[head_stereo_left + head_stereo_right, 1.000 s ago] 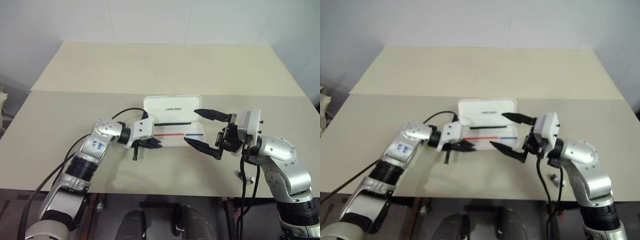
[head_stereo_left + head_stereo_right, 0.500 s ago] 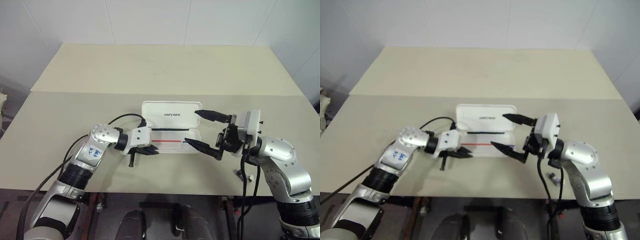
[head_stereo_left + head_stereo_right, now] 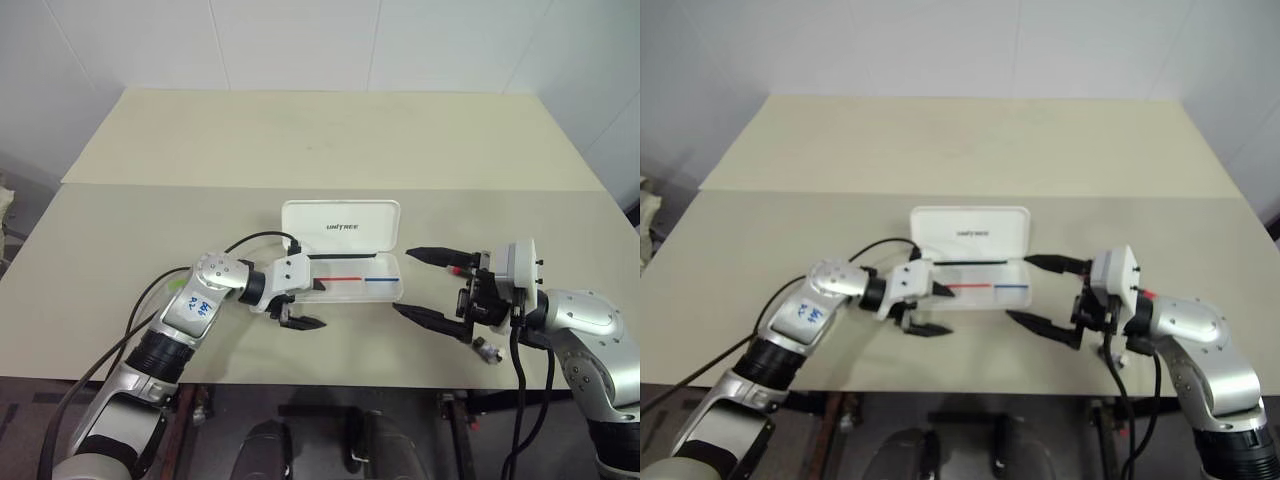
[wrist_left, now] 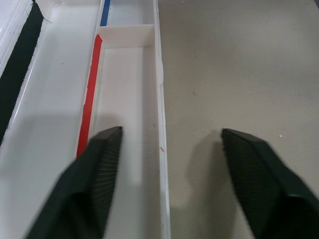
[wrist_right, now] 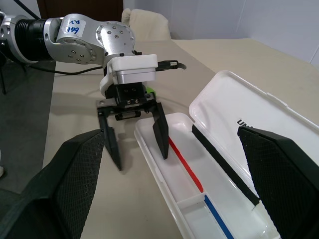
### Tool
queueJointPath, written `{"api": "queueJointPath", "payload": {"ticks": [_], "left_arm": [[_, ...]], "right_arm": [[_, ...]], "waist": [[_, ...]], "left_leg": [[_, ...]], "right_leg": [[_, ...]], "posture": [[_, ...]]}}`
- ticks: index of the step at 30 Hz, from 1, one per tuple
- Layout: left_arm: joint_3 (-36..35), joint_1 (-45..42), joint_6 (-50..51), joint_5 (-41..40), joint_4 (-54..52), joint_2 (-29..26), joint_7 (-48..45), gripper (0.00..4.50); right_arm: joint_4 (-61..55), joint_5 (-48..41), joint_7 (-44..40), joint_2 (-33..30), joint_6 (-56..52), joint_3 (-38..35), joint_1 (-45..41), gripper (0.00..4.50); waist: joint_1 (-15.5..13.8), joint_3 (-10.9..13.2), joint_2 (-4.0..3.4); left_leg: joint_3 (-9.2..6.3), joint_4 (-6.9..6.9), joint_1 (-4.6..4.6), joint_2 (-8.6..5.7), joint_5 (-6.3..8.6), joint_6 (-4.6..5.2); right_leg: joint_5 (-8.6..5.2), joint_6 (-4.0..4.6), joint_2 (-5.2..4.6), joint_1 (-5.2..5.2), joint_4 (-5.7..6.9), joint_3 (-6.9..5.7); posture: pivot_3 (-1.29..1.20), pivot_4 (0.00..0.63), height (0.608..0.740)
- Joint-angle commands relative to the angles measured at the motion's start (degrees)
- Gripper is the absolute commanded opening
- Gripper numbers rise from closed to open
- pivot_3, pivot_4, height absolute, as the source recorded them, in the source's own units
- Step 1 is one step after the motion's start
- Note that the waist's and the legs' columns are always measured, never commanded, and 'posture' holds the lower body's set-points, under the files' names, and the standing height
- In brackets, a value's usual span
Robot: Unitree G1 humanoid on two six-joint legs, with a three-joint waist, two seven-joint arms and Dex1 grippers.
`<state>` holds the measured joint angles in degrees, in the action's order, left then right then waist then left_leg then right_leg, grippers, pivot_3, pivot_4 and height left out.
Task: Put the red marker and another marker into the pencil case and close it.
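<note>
Left gripper (image 3: 318, 304) is seen released, its fingers spread astride the near wall of the pencil case (image 3: 340, 215): one inside the tray, one over the table (image 3: 300, 130). The case lies open, lid raised, long axis running left to right between the arms, nearest the left one. No marker is seen in the tray. A lime-green marker (image 5: 148, 91) is glimpsed just behind the left wrist; the red marker is partly seen behind the right gripper. Right gripper (image 3: 404, 279) is held wide apart. A second earlier the left fingers were clenched, and the right gripper flanked the case's right end.
</note>
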<state>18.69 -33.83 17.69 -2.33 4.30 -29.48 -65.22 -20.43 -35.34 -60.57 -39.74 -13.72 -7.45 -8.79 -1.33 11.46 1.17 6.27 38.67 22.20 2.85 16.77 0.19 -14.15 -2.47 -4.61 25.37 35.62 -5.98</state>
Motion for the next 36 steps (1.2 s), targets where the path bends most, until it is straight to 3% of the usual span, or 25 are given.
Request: {"api": "queueJointPath", "payload": {"ticks": [1, 11, 17, 24, 36], "left_arm": [[-1.20, 0.49, 1.62, -2.33, -3.17, -0.34, -0.53, 4.48], [-6.16, 2.30, 4.61, -9.07, -6.34, -1.61, -1.44, 4.48], [-11.64, 2.15, 3.51, -16.86, -5.87, -0.95, -4.30, 4.48], [-17.90, 0.70, 4.70, -26.68, -5.47, -2.62, -10.41, 4.48], [-23.68, -2.17, 10.86, -33.80, -7.19, -8.63, -10.51, 4.48]], "right_arm": [[-0.33, -0.88, -0.43, 0.21, 0.65, -0.94, -1.02, 4.50], [1.96, -0.83, -1.31, 0.22, 1.04, -1.15, -1.40, 4.50], [4.82, -1.43, -4.05, -4.07, -0.86, -3.69, -3.47, 4.50], [22.51, 2.59, -13.14, -14.63, -0.93, -4.53, -9.17, 4.50], [57.40, 17.41, -23.60, -15.69, 12.31, 2.99, -22.60, 4.50]], "waist": [[-0.02, 0.00, 0.00], [0.00, 0.00, 0.00], [0.00, 0.00, 0.00], [0.00, 0.00, 0.00], [0.61, 0.01, 0.00]], "left_leg": [[0.00, 0.05, 0.02, 0.00, 0.00, 0.00], [-0.02, 0.06, 0.06, 0.02, 0.02, 0.02], [-0.02, 0.08, 0.06, 0.02, 0.02, 0.02], [0.04, 0.11, 0.06, -0.02, 0.04, 0.06], [0.30, 0.12, 0.02, -0.06, 0.04, 0.02]], "right_leg": [[0.00, -0.01, -0.01, 0.00, 0.00, 0.00], [0.00, -0.01, -0.02, 0.00, -0.02, 0.03], [0.01, -0.01, -0.02, 0.00, -0.02, 0.01], [0.01, -0.02, 0.00, 0.00, -0.06, -0.02], [0.03, -0.04, 0.06, 0.02, -0.05, 0.03]], "posture": [[0.00, 0.150, 0.740], [0.00, 0.150, 0.740], [0.00, 0.150, 0.740], [0.00, 0.150, 0.740], [0.00, 0.150, 0.740]]}}
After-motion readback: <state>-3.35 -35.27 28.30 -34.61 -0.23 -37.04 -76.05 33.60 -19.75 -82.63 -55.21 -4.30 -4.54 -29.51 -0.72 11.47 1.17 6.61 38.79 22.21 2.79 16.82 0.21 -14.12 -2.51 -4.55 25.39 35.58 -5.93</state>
